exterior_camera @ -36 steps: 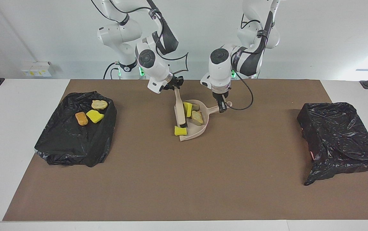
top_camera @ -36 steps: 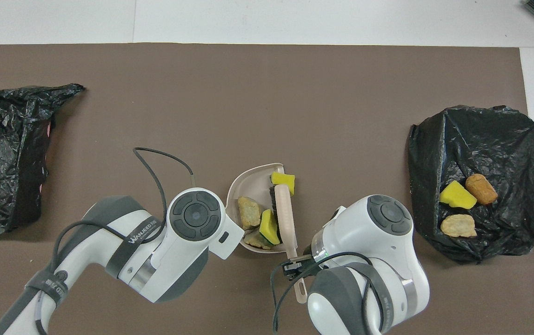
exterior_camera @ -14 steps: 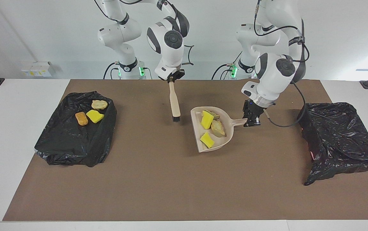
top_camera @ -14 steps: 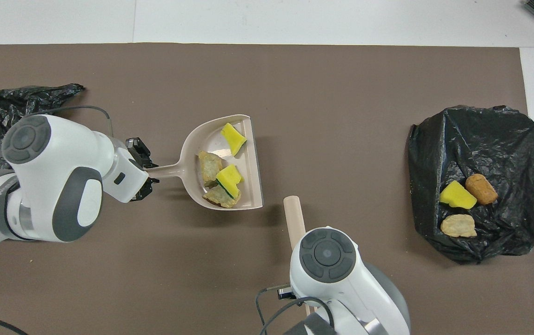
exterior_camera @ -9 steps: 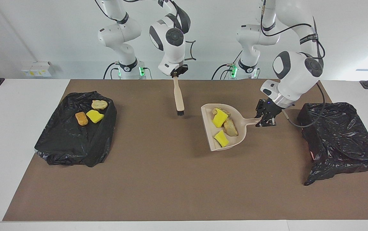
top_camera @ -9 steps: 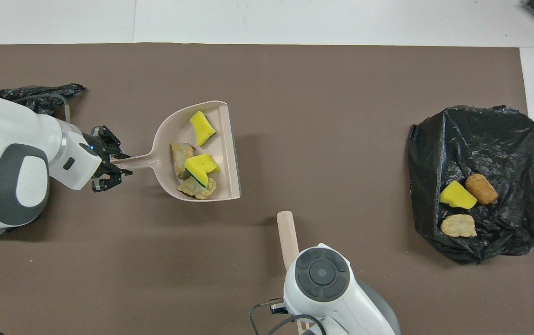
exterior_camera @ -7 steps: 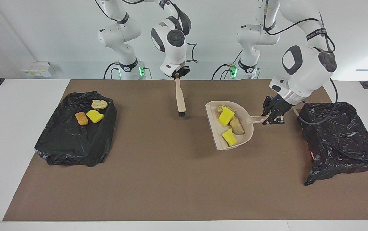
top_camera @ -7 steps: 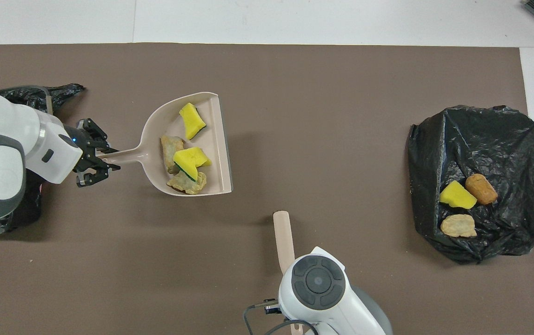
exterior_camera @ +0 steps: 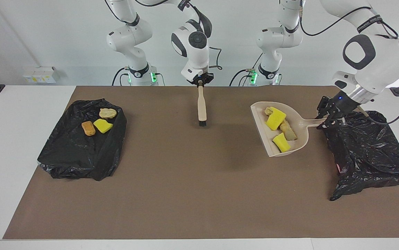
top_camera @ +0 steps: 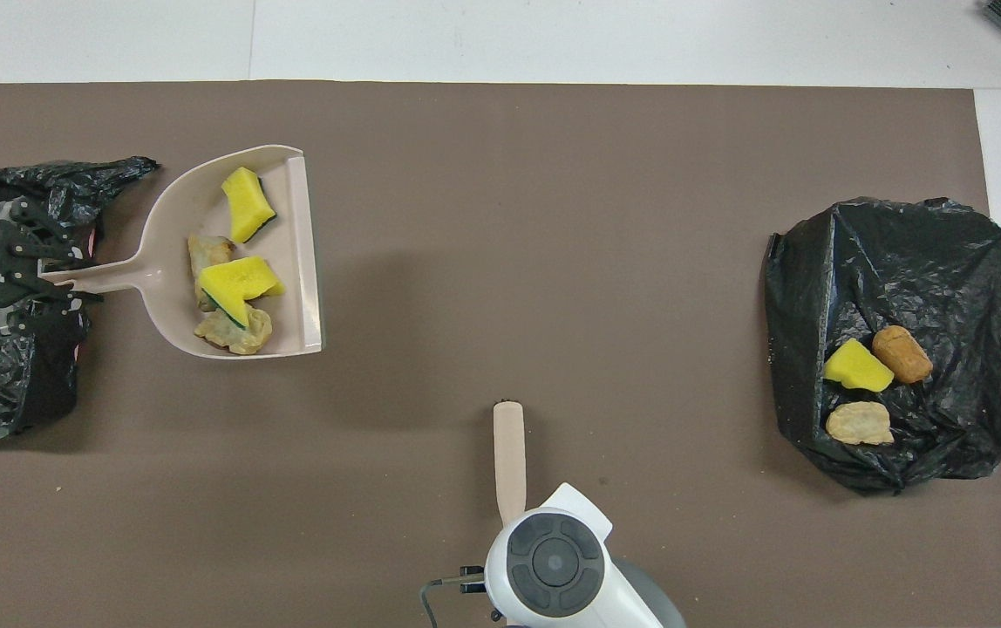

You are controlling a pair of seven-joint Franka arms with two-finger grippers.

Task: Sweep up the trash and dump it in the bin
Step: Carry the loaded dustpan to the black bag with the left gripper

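The left gripper [exterior_camera: 328,118] is at the right of the facing view, and its jaws are clamped on the end of the handle of the beige dustpan [exterior_camera: 296,133]. The dustpan hangs in the air over the brown mat [exterior_camera: 192,180], just beside the black bin bag [exterior_camera: 369,152] at the right edge. Its long axis runs side to side in the frame: the handle points right, toward the bag, and the wide open mouth points left, toward the middle of the mat.

The trash [exterior_camera: 279,126] sits in the pan: two yellow sponge chunks and some tan lumps, in a row from the top of the pan to the bottom.

The right gripper [exterior_camera: 201,82] is at the top middle, and its jaws are clenched on the handle of the brush [exterior_camera: 202,107]. The brush is held roughly level, pointing out over the mat, with the dark bristles at the bottom.

In the left part of the frame, a second black bag [exterior_camera: 81,142] holds three more scraps [exterior_camera: 98,121].
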